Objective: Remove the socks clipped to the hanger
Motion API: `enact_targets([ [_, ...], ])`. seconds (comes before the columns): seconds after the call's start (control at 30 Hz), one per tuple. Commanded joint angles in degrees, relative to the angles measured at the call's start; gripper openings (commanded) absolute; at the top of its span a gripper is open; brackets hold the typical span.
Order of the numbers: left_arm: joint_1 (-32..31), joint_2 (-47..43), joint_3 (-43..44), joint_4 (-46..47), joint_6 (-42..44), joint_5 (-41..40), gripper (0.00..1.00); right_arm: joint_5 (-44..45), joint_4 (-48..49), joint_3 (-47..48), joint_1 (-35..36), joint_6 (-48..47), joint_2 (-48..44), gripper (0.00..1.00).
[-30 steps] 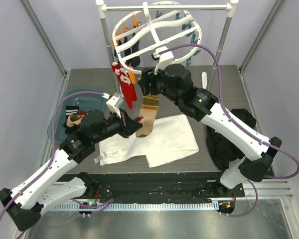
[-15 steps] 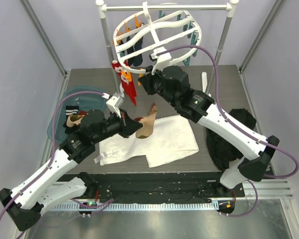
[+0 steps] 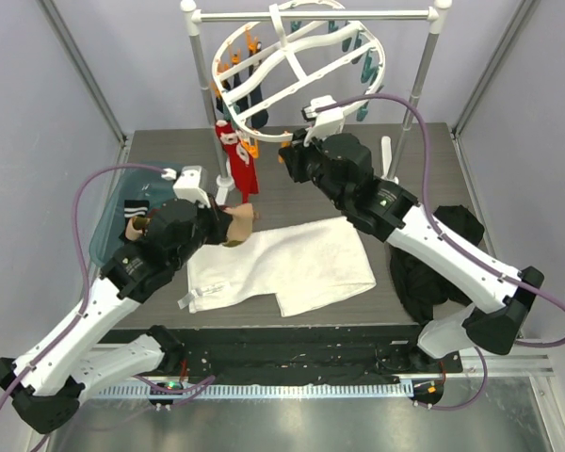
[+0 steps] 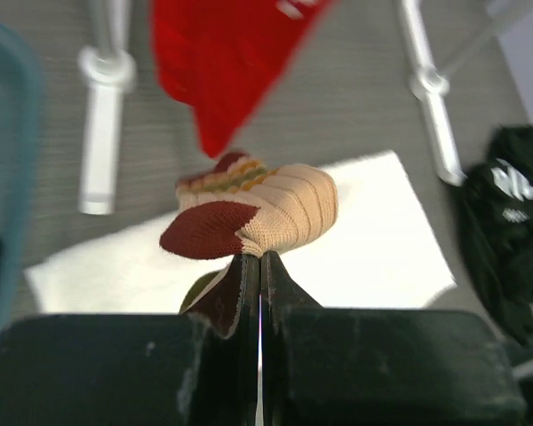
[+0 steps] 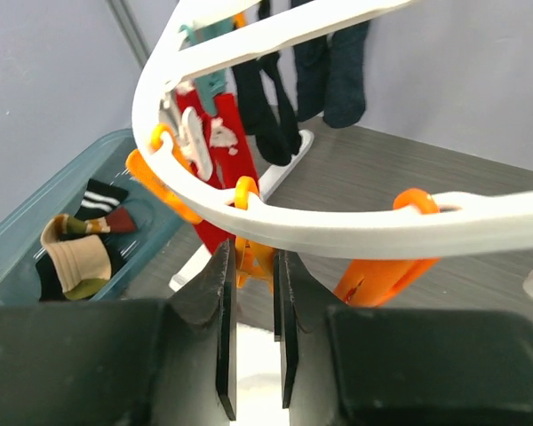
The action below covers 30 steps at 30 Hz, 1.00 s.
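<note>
Left wrist view has the left gripper (image 4: 259, 262) clamped tight on the heel of a tan ribbed sock with a maroon heel and striped cuff (image 4: 280, 209), already off the white plastic oval hanger (image 3: 292, 52) and held low, below it and toward the arms. The right gripper (image 5: 251, 253) sits up under the hanger's rim with its jaws nearly together around an orange clip (image 5: 249, 257); I cannot tell whether they actually pinch it. A red sock (image 3: 242, 169) hangs from the rim just beside that clip, and dark socks (image 5: 266, 106) hang further round. To my eye the tan sock should go into the teal plastic bin (image 3: 108, 231), below and left of the hanger, where other socks (image 5: 75, 262) lie; lift it over the bin wall before letting go. The right jaws want to squeeze the clip squarely, since the hanger could swing. The grey metal pole (image 3: 207, 104) stands close by the red sock; the roomiest space is over the white cloth (image 3: 301, 264) below the hanger.
</note>
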Motion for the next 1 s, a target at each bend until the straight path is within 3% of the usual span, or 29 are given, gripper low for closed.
enact_targets([
  [0.0, 3.4, 1.8, 7.5, -6.2, 3.9, -16.8, 0.0, 2.6, 4.2, -1.6, -2.2, -0.1, -5.0, 0.16],
  [0.1, 9.3, 3.9, 9.1, -6.6, 4.5, -20.3, 0.0, 1.4, 5.1, -3.6, -4.1, -0.1, -6.5, 0.2],
  [0.37, 31.5, 12.3, 11.4, -6.2, 2.4, -9.2, 0.0, -1.2, 5.2, -5.2, -8.3, -1.0, -8.5, 0.27],
  [0.8, 49.3, 24.5, 14.1, -5.5, -2.5, -5.9, 0.01, -3.7, 5.1, -7.5, -14.4, -2.2, -8.0, 0.3],
  [0.9, 50.0, 26.8, 15.7, -7.4, -2.9, -5.4, 0.33, -4.9, 5.3, -7.4, -14.9, -2.2, -7.4, 0.31],
  [0.93, 50.0, 27.2, 16.3, -8.4, -2.9, -4.9, 0.55, -5.1, 5.2, -7.2, -15.1, -2.2, -7.1, 0.32],
  [0.97, 50.0, 27.5, 16.9, -9.9, -2.8, -4.5, 0.64, -5.4, 5.2, -6.9, -15.0, -2.3, -6.9, 0.33],
])
